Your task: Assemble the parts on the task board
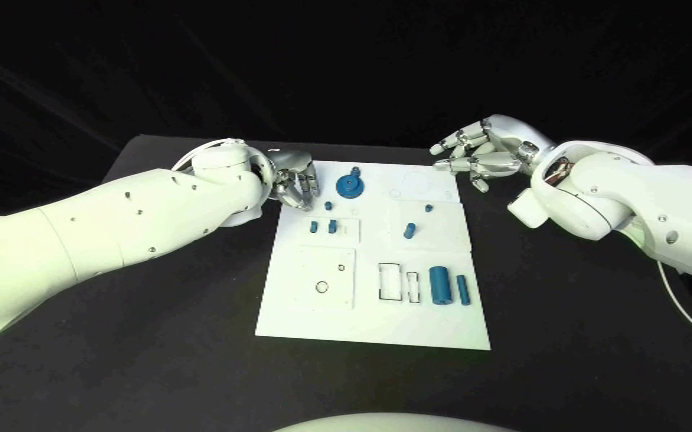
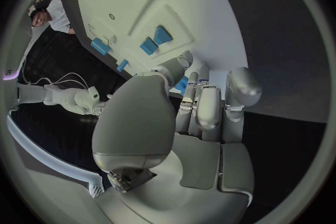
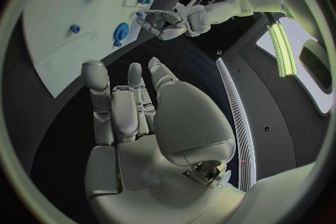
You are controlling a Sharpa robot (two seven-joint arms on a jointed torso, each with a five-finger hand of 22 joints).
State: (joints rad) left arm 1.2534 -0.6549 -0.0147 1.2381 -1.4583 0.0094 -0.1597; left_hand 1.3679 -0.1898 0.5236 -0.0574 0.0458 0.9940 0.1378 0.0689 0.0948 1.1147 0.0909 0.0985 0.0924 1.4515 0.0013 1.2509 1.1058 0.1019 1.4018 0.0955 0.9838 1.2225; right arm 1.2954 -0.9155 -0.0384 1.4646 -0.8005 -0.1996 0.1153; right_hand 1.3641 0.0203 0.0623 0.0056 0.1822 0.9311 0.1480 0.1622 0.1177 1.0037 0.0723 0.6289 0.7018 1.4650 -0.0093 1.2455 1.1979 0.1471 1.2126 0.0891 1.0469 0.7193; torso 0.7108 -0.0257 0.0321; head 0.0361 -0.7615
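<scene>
At the task board's far left corner: the left hand [image 1: 293, 179] reaches over the board's edge, fingers curled down close together. A bit of blue shows between the fingertips in the left wrist view, but I cannot tell whether it is gripped or merely lies beneath them.
Beyond the task board's far right corner: the right hand [image 1: 488, 152] hovers over the black desk [image 1: 577, 292], fingers apart, holding nothing.
Task board: the white plate [image 1: 310, 312] lies flat mid-desk, marked off into panels with outlined slots.
Blue gear-like disc [image 1: 351, 187]: near the board's far edge, just beside the left hand's fingers.
Small blue pegs [image 1: 323, 226]: a little cluster on the board's left half, nearer the robot than the disc.
Blue peg pair [image 1: 415, 223]: around the board's middle, right of the cluster.
Two blue cylinders [image 1: 449, 286]: lying side by side on the board's right near part, next to an outlined rectangular slot [image 1: 391, 281].
Step in hand: likely an early one, with the left hand working at a part by the disc; most pieces look loose.
Next move calls for: a firm pinch on one small piece, then careful alignment over its matching slot while the right hand moves in and closes.
</scene>
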